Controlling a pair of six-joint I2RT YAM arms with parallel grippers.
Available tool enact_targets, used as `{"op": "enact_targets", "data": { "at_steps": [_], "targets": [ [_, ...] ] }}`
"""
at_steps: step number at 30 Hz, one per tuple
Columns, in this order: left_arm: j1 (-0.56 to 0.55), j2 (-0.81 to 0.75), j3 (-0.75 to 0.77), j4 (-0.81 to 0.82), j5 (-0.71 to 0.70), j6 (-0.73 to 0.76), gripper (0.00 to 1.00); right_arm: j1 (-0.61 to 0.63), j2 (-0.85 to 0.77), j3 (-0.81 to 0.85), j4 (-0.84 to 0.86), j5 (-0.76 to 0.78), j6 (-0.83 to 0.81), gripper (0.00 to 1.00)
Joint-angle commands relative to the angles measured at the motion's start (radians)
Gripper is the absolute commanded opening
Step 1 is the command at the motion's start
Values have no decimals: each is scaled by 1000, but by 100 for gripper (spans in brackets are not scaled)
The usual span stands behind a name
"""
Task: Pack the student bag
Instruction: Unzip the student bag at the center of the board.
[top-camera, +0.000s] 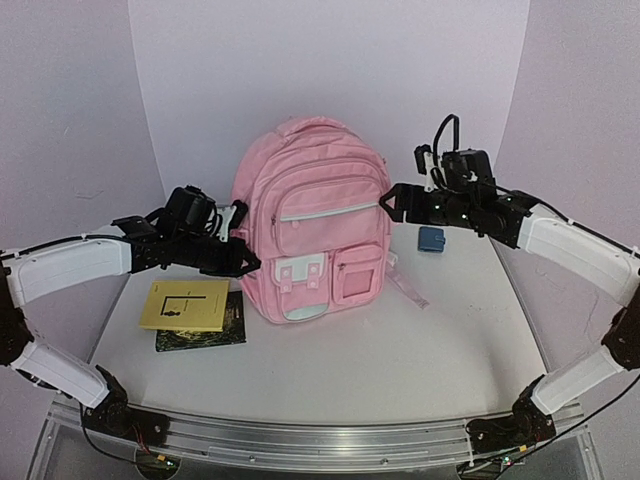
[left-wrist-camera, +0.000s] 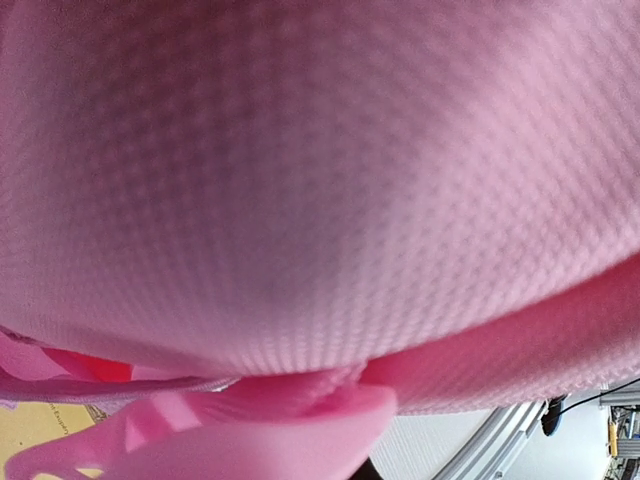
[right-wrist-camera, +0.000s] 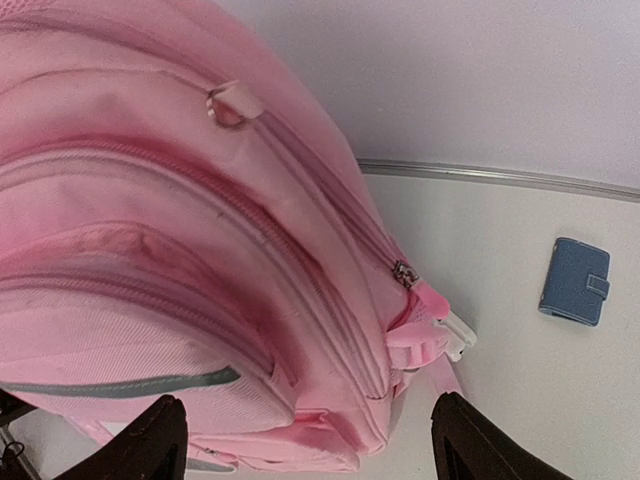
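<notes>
The student bag (top-camera: 310, 230) is a large light-pink backpack standing upright mid-table, its front pockets facing the arms. My left gripper (top-camera: 243, 262) is closed on the bag's left side. The left wrist view is filled with pink mesh fabric of the bag (left-wrist-camera: 320, 180), and my fingers do not show there. My right gripper (top-camera: 390, 205) is at the bag's upper right side, open and empty. In the right wrist view its fingers (right-wrist-camera: 165, 425) stand wide apart over the bag's side (right-wrist-camera: 180, 250), near a zip pull (right-wrist-camera: 404, 272).
A yellow book (top-camera: 185, 303) lies on a dark book (top-camera: 205, 335) at the front left of the bag. A small blue wallet (top-camera: 431, 239) lies right of the bag, also in the right wrist view (right-wrist-camera: 575, 281). Flat white backdrop behind.
</notes>
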Motion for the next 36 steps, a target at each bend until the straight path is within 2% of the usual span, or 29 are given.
{"op": "enact_targets", "data": {
  "at_steps": [1,4,12,17,20,24,29,36],
  "targets": [
    [3,20,53,63,-1,-36,4,6,-96,-59,32,-89,-18,84],
    [2,28,23,90,-13,-32,7,5,-122,-99,32,-87,-14,84],
    [0,38,-28,139,-67,-10,27,6,-140,-130,37,-89,-8,84],
    [-7,37,-33,126,-109,11,34,5,-145,-132,40,-87,-8,85],
    [-21,51,-25,96,-137,27,35,5,-146,-135,42,-83,-8,85],
    [-45,65,-17,59,-181,45,28,5,-143,-136,44,-79,-10,85],
    [-69,57,-26,53,-247,57,25,5,-141,-135,46,-75,-13,85],
    [-93,28,-51,47,-310,46,27,4,-141,-135,48,-72,-16,86]
  ]
}}
